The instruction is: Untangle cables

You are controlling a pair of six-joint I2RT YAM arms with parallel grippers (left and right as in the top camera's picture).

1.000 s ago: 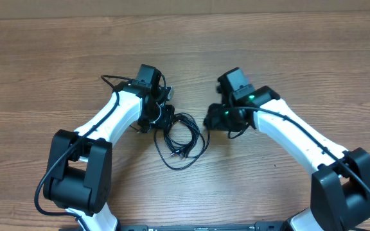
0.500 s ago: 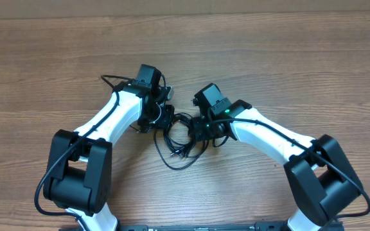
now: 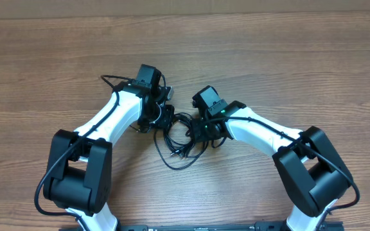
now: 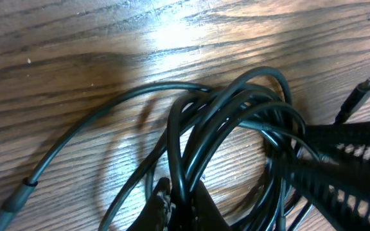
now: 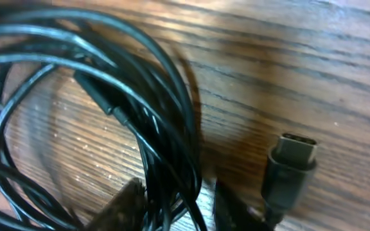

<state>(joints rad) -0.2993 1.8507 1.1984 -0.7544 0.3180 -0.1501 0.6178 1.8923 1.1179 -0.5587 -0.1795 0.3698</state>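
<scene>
The cables (image 3: 182, 144) are thin black cords, bunched in loops on the wooden table between both arms. My left gripper (image 3: 162, 119) is at the bundle's upper left edge. In the left wrist view it (image 4: 184, 205) is shut on a few strands of the cables (image 4: 236, 109). My right gripper (image 3: 201, 131) is down at the bundle's right side. Its jaws (image 5: 178, 205) straddle several strands of the cables (image 5: 153, 96), with a sliver of table still showing beside the right finger (image 5: 230, 208). A plug connector (image 5: 291, 157) lies just right of those fingers.
The same plug (image 4: 365, 90) shows at the right edge of the left wrist view, above the dark body of the right gripper (image 4: 339, 167). One strand runs off to the lower left, ending in a connector (image 4: 15, 199). The left arm's own black cable (image 3: 111, 80) loops behind its wrist.
My right arm has swung left from beside the bundle onto its right side, and its jaws have narrowed around the strands. The left arm and its grip have not moved.
</scene>
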